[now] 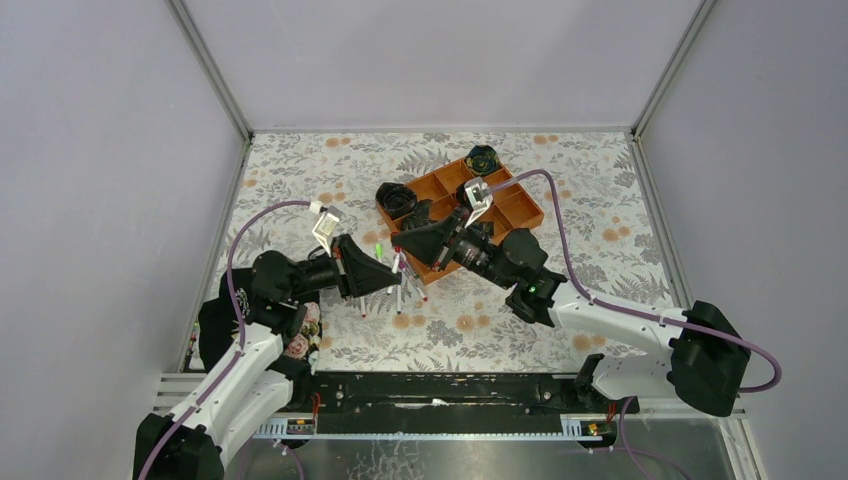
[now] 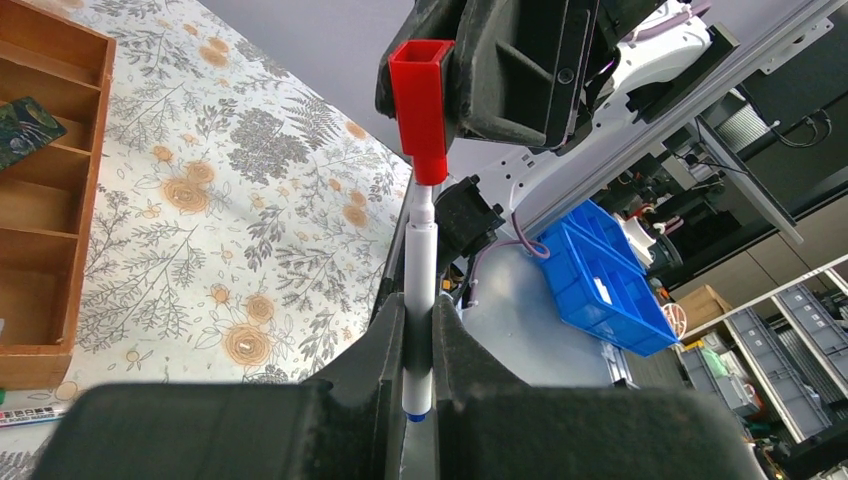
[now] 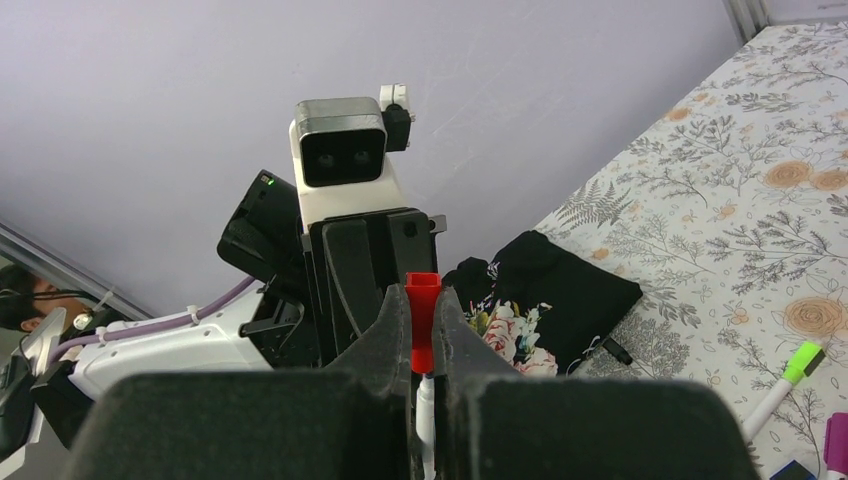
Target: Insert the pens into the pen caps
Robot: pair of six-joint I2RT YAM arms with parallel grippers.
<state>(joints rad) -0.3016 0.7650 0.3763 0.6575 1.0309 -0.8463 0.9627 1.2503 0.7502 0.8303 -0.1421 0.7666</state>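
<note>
The pen (image 2: 420,262) is off the surface (image 1: 300,170), held in the air between the two arms. The left hand (image 2: 419,318) is pressed together on its white barrel. Its nib end points into the mouth of the red cap (image 2: 420,105), which the right hand (image 3: 422,305) pinches. The narrow neck below the cap shows bare, so I judge the capping begun but not yet seated. The next move calls for a straight push along the barrel, both grips kept in line so the nib does not jam sideways.

More pens (image 1: 402,288) lie on the surface beneath the hands.

The wooden tray (image 1: 508,207) has a dark roll (image 1: 482,158) at its far corner and another (image 1: 398,198) at its left. Of the compartments in view, some hold dark items and others look bare; the right arm hides the rest.
</note>
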